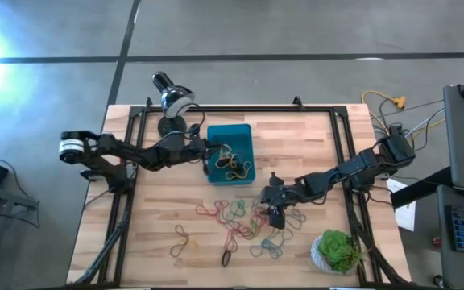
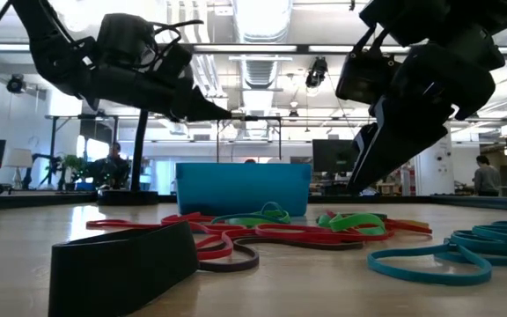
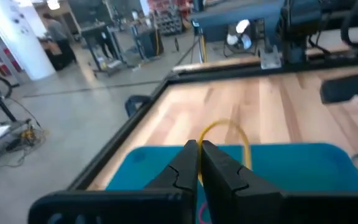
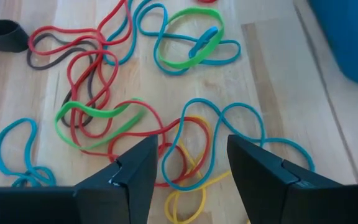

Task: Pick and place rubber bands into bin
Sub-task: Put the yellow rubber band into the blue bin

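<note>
Left fingers pinch a yellow band over the bin; right fingers spread, empty

thin floppy rubber bands in red, green, blue and yellow sprawl tangled near the table's front; the small teal-blue plastic bin sits farther back, several bands already inside.

red, green, blue and yellow rubber bands on a pale wood table; teal bin; a yellow band.

Desk lamp, plant (white pot)
</note>
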